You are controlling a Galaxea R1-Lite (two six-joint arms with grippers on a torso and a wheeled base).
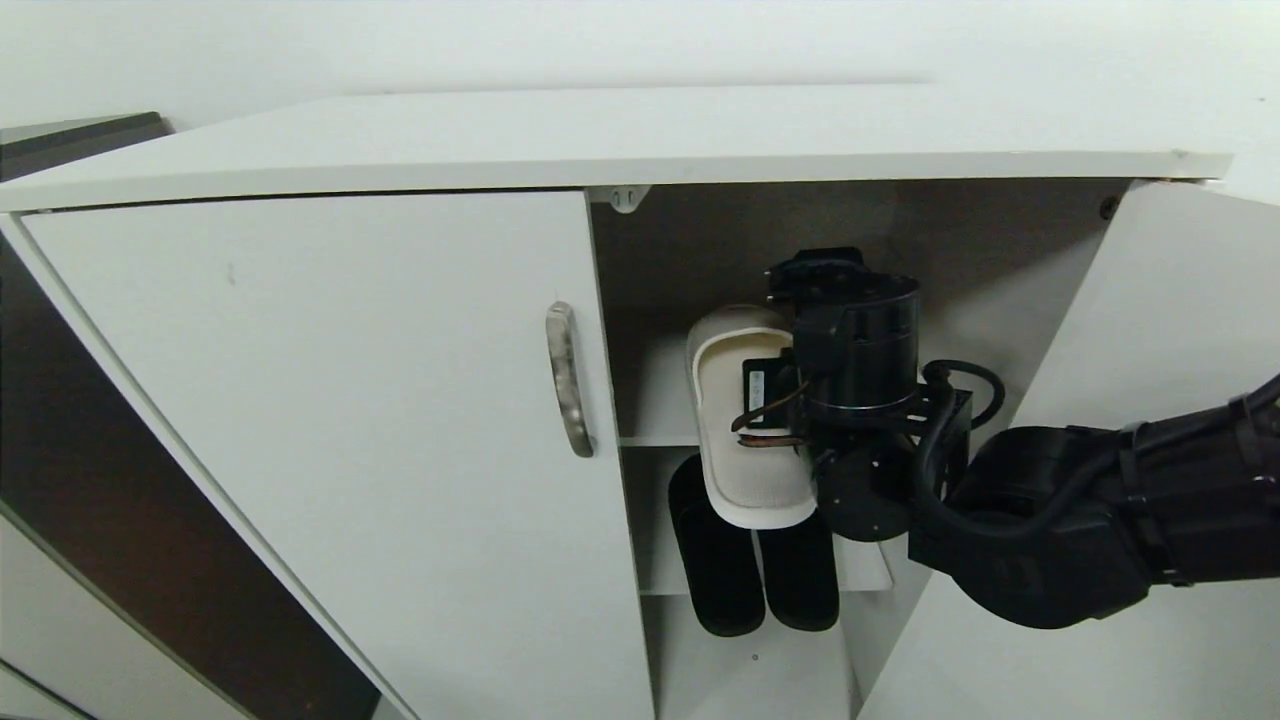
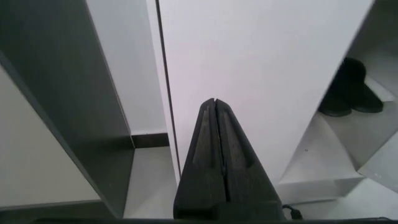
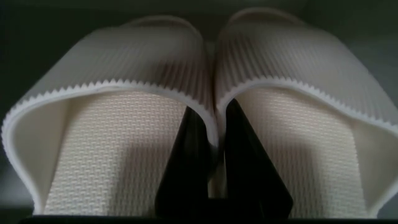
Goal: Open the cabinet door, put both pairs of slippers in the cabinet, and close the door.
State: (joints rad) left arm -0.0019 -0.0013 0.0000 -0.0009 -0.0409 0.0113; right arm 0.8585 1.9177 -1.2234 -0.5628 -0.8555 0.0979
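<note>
My right gripper [image 3: 214, 146] is clamped on the touching inner walls of the white slippers [image 1: 745, 470], inside the cabinet [image 1: 640, 140] at the upper shelf [image 1: 655, 438]. Open room runs from the shut left door [image 1: 330, 420] to the swung-out right door [image 1: 1160, 380]. Black slippers [image 1: 750, 570] overhang the lower shelf [image 1: 870, 575]. My wrist [image 1: 860, 350] hides one white slipper; whether the soles touch the shelf I cannot tell. My left gripper [image 2: 214, 106] is pressed together, empty, facing the left door.
</note>
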